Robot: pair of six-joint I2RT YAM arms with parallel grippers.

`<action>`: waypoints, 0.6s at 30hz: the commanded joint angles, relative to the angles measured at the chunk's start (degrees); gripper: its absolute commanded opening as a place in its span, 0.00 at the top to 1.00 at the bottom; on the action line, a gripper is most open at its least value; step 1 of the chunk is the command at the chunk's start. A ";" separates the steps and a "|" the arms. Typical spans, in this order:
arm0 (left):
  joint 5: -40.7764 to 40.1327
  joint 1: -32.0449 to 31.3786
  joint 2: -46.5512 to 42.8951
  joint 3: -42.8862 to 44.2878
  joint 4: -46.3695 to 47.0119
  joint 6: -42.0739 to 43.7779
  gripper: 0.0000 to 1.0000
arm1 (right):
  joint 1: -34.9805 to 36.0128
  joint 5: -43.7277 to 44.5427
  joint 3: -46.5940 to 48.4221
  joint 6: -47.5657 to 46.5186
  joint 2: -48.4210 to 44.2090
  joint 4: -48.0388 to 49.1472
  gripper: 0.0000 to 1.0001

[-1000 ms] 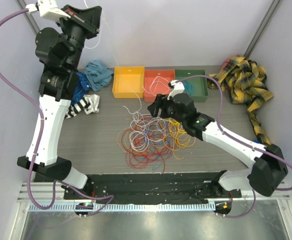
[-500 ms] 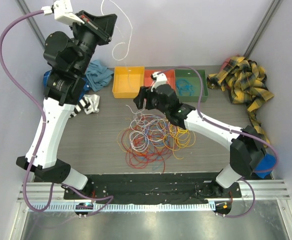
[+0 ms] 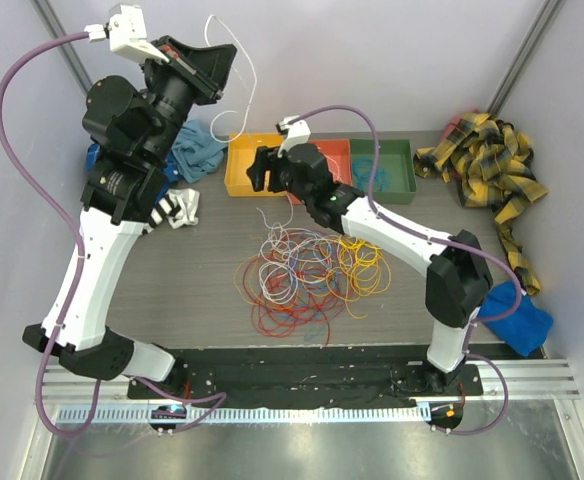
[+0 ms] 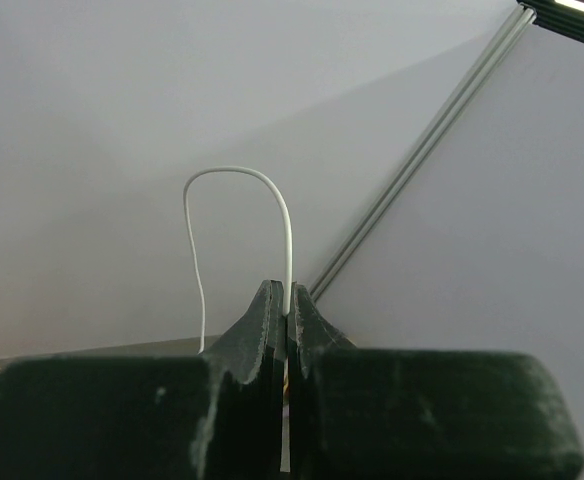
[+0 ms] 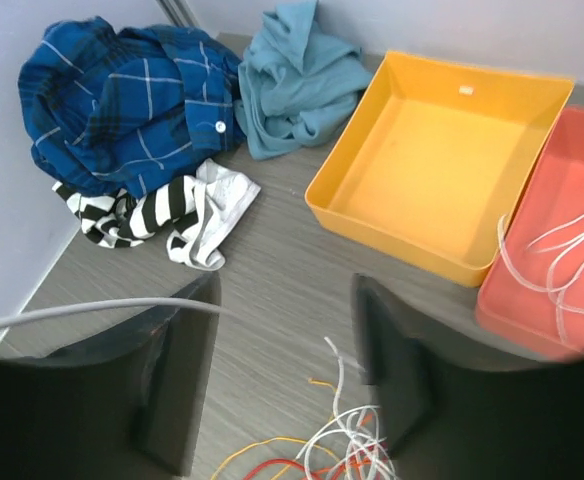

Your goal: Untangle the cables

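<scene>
A tangle of red, orange, yellow and white cables lies mid-table. My left gripper is raised high at the back left, shut on a white cable that loops above it and hangs down toward the yellow bin; in the left wrist view the cable is pinched between the closed fingers. My right gripper is open and empty, hovering over the table in front of the yellow bin. In the right wrist view its fingers straddle bare table, above the pile's white cable ends.
Yellow, red and green bins line the back; the red one holds white cables, the green one blue cable. Blue and teal clothes and a striped cloth lie back left; a yellow plaid cloth back right.
My right arm has swung left and back, from over the pile to in front of the yellow bin. My left gripper has held the white cable high, its loose end swinging right.
</scene>
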 commanded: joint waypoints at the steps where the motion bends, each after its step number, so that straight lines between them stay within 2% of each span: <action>1: 1.67 -0.40 -1.93 -0.13 -0.18 0.55 1.00 | 0.44 0.39 4.48 -1.58 2.10 -0.65 0.51; 2: 1.58 -0.31 -2.11 -0.31 -0.79 0.73 1.00 | 0.44 1.18 4.30 -1.32 2.01 0.13 0.65; 3: 1.49 -0.31 -2.37 -0.66 -1.15 0.91 1.00 | 0.44 2.40 4.13 -1.32 1.40 0.49 0.90; 4: 1.32 -0.40 -2.46 -1.10 -1.33 1.52 1.00 | 0.44 3.46 4.13 -1.49 0.96 0.58 0.99; 8: -1.05 -0.31 -3.60 -6.97 -1.24 2.75 1.00 | 0.09 9.78 5.18 -4.39 -2.64 1.28 0.99; 12: -2.29 -0.31 -3.08 -10.75 0.78 3.11 1.00 | -1.13 11.99 10.78 -7.64 -5.55 0.15 0.99; 15: -2.64 -0.31 -2.20 -12.43 2.10 3.10 1.00 | -2.10 14.26 15.09 -9.66 -6.60 -1.96 0.99; 18: -3.25 -0.31 -1.58 -13.92 2.28 3.54 1.00 | -2.46 17.52 15.30 -11.33 -8.97 -1.45 0.99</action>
